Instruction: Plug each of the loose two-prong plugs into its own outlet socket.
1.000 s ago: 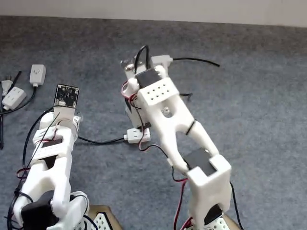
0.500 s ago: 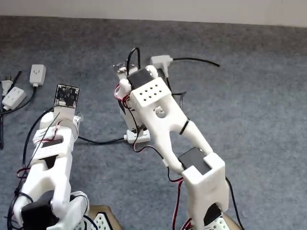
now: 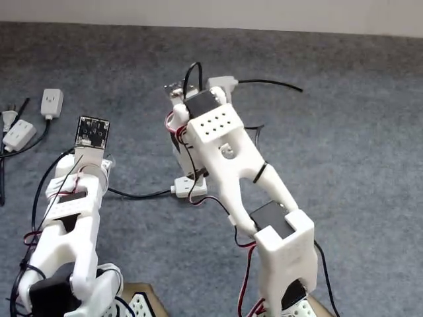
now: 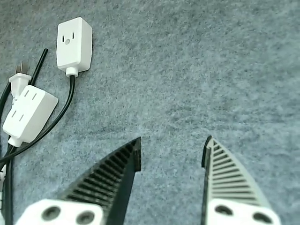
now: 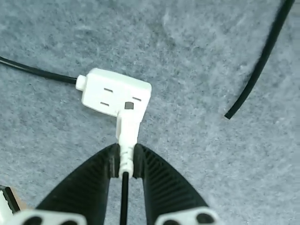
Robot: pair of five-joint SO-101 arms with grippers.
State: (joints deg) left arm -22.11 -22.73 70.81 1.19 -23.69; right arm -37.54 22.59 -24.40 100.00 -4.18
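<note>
Grey carpeted tabletop (image 3: 350, 132): one plug at its socket, one loose.
The right claw (image 5: 125, 152) is clamped on the neck of a white two-prong plug (image 5: 128, 133), so the prongs point straight ahead into the outlet block (image 5: 112, 91) touching its tip; I cannot tell whether it is fully seated. The left claw (image 4: 172, 145) stands open and holds nothing. Well ahead of it and off to one side lie a square socket (image 4: 74, 44), a longer socket block (image 4: 29, 115) and, at the far end of that block, one loose plug (image 4: 16, 80). In all, three sockets and two plugs.

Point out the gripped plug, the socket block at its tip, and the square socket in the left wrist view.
gripped plug (image 5: 127, 126), right wrist view, white body.
socket block (image 5: 112, 91), right wrist view, slotted face.
square socket (image 4: 74, 44), left wrist view, slotted face.
</note>
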